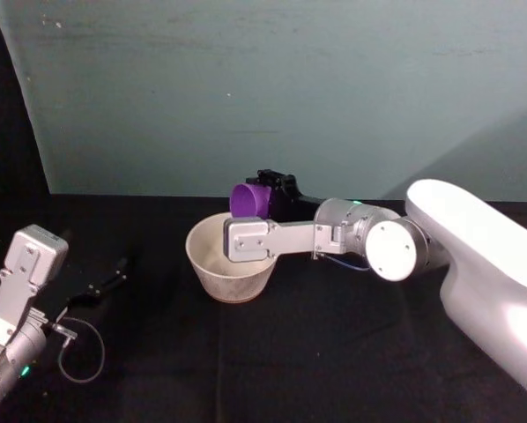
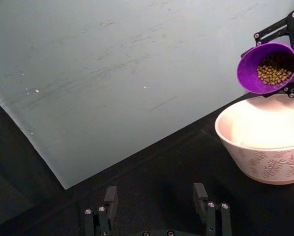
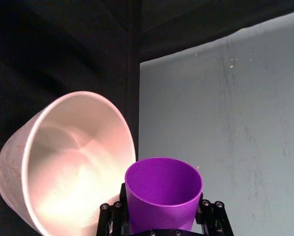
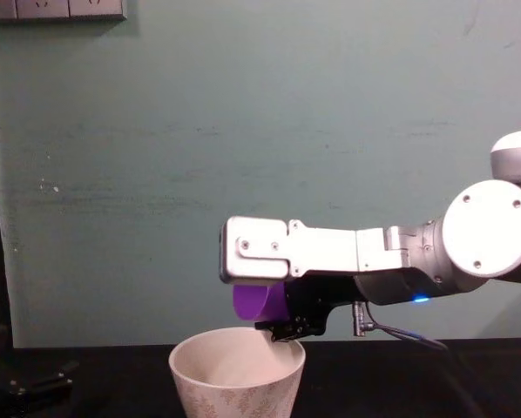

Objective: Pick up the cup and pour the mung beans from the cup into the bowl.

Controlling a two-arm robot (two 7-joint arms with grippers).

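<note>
Small, plain purple plastic cup [image 1: 250, 200], smooth and tapered, held in the air and tipped well over onto its side, mouth turned toward the robot's left. Gripped around its narrower base end by the right claw [image 3: 161, 219], black fingers [image 3: 111, 216] pressed against opposite sides of the cup. Deep inside the tilted cup, a small heap of yellow-green mung beans [image 2: 273, 73], lying against the lower wall and short of the lip. Just beneath the cup, a wide, deep cream-white bowl [image 1: 233, 286], tapered toward its foot, with a grey-brown leaf pattern around the outside and a plain pale inside. Bowl upright on a black table [image 1: 334, 352], near the middle, with a blue-green wall [image 1: 290, 79] behind. From the head, cup seen over the bowl's far rim; from the chest, seen hanging just above the right half of the bowl's mouth, partly hidden behind the white forearm of the right arm stretched in from the right. Hard to tell whether the cup's lowest edge touches the rim or sits slightly clear of it. Left claw [image 2: 155, 199] parked low over the table at the robot's left, well apart from the bowl, two dark fingers spread wide apart
</note>
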